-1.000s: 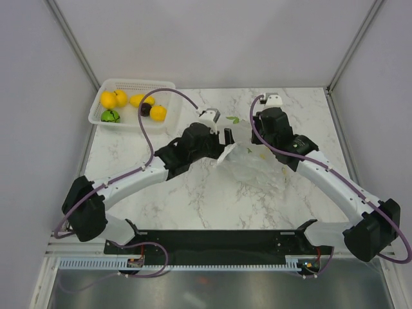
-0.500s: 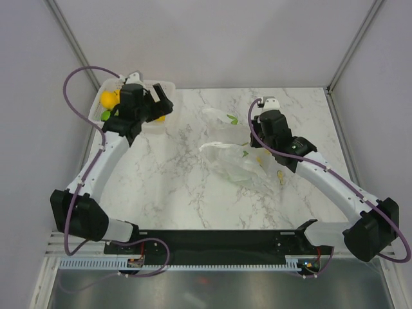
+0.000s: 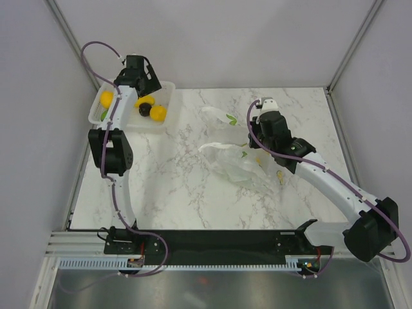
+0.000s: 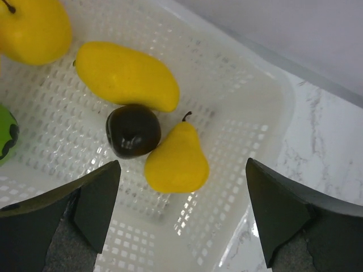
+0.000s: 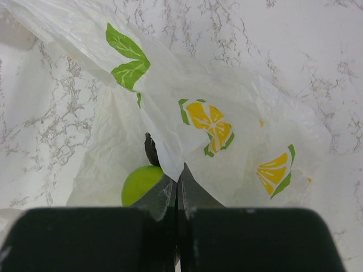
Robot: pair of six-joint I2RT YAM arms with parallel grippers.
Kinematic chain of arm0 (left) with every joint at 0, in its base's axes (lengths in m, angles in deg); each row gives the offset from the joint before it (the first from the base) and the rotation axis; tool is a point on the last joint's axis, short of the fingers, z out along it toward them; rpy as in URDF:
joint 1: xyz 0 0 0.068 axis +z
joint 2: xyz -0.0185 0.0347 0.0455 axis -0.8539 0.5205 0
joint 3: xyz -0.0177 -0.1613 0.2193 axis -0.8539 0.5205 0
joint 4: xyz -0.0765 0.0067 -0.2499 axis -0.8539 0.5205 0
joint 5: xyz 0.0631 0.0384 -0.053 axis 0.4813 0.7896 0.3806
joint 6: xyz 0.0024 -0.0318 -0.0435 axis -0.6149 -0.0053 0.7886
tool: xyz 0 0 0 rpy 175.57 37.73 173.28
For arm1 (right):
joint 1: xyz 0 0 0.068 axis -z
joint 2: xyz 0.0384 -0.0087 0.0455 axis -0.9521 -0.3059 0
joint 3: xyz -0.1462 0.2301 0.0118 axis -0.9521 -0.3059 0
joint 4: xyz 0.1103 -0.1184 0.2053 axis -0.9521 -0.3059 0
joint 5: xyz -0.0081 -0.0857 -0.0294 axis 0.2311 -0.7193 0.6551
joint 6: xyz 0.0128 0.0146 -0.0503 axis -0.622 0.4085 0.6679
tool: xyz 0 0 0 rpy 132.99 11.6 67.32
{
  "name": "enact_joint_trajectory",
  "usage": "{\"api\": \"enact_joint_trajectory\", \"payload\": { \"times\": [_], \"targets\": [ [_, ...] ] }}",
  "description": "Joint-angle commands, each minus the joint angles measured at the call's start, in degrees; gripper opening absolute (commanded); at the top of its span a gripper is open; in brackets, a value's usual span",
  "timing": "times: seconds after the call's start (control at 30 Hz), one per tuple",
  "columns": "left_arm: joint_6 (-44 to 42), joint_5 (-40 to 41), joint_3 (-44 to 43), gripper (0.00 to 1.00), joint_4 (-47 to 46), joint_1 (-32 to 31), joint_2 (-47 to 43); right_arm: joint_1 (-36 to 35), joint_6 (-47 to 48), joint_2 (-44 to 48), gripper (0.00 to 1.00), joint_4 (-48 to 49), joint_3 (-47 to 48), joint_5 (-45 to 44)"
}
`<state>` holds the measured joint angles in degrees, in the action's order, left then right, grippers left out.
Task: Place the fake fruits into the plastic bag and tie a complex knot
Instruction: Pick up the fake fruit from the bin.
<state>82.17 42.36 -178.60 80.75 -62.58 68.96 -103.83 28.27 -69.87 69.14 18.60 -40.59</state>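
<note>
a: what's printed on the plastic bag [image 5: 238, 113]?
b: yellow lemon slices and green leaves. it lies crumpled on the marble counter [image 3: 187, 193], right of the middle, and a lime-green fruit [image 5: 140, 182] shows through the film.
a: and the white basket [image 4: 249, 113]?
b: it's in the back left corner. it holds a mango [image 4: 127, 76], a dark fruit [image 4: 133, 130] touching a yellow pear [image 4: 176, 164], a round yellow fruit [image 4: 31, 25] and a green fruit [image 4: 5, 133] at the edge.
a: the claws?
b: the left claw [image 4: 181, 170] hangs over the basket, spread wide and holding nothing. the right claw [image 5: 177, 190] is pinched tight on the bag's film.
</note>
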Motion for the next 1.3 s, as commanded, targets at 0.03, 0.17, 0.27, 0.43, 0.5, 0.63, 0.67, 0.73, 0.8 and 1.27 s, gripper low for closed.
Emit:
{"api": "enact_joint_trajectory", "payload": {
  "times": [0.03,0.17,0.27,0.43,0.5,0.63,0.67,0.73,0.8,1.27],
  "targets": [
    [-5.71,0.20,-4.62,0.98,5.85,2.63,3.35,0.26,0.86,1.14,0.00,2.65,-1.33,0.95],
    [-7.57,1.96,-4.62,0.98,8.13,3.50,8.17,0.26,0.69,1.23,0.00,3.26,-1.86,2.01],
    [-8.18,-0.76,-4.97,0.97,8.75,3.77,10.73,0.26,0.60,1.67,0.00,3.70,-2.39,2.27],
    [-9.68,-2.61,-7.96,0.93,9.81,3.77,15.65,0.26,0.60,2.29,0.00,3.88,-3.09,2.45],
    [-9.42,-2.52,-8.22,0.93,9.72,3.77,16.53,0.17,0.51,2.37,0.00,3.88,-3.09,2.36],
    [-8.36,-5.59,-9.01,0.81,9.98,6.67,17.94,0.26,0.60,2.55,0.00,3.88,-3.18,2.01],
    [-8.01,-7.78,-9.10,0.70,9.81,7.80,17.86,0.26,0.60,2.64,0.00,3.88,-3.26,2.01],
    [-7.31,-9.02,-9.45,0.52,9.98,8.69,17.24,0.26,0.60,2.64,0.00,3.88,-3.35,1.92],
    [-7.22,-8.51,-9.28,0.44,9.90,9.13,14.96,0.17,0.60,2.38,0.00,3.97,-3.26,2.01],
    [1.48,-18.07,9.21,0.38,1.84,6.77,-21.31,0.35,0.69,1.24,0.00,3.53,-2.04,4.47]
  ]
}}
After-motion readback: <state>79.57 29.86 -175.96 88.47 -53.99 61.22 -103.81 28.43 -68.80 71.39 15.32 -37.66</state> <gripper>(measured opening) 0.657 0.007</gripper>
